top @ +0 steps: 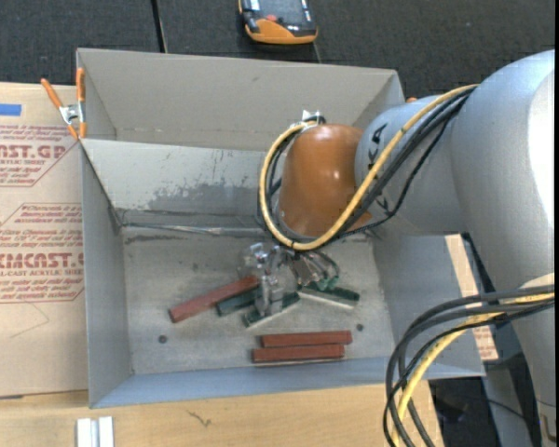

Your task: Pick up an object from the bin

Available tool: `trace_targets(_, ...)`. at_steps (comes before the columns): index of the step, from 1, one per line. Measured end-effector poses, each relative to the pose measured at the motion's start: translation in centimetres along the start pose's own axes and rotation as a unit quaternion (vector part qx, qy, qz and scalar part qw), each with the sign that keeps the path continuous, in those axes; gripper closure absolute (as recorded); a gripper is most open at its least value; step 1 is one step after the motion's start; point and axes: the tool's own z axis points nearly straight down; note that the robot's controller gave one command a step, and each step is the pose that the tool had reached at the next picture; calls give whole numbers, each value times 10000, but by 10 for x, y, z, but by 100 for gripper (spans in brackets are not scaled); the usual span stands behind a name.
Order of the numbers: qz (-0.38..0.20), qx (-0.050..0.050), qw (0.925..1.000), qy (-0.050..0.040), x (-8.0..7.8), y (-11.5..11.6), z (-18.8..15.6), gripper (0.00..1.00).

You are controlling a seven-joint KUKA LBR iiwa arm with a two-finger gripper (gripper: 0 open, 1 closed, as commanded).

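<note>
My gripper (268,282) hangs low over the middle of the bin floor, right above a small heap of flat bars. Under it lie a dark green bar (231,299) and a red-brown bar (203,304) stretching out to the left. Another green bar with a pale edge (328,292) lies just to the right of the fingers. Whether anything sits between the fingers is hidden by the gripper body.
Two red-brown bars (301,346) lie side by side near the front wall. The orange cover and cables on the wrist hide the bin floor behind the gripper. The left part of the floor is bare grey metal.
</note>
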Motion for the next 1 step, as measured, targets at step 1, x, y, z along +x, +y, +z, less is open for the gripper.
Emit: trace_targets(1,3,-9,10000,4,1,1,-18,100)
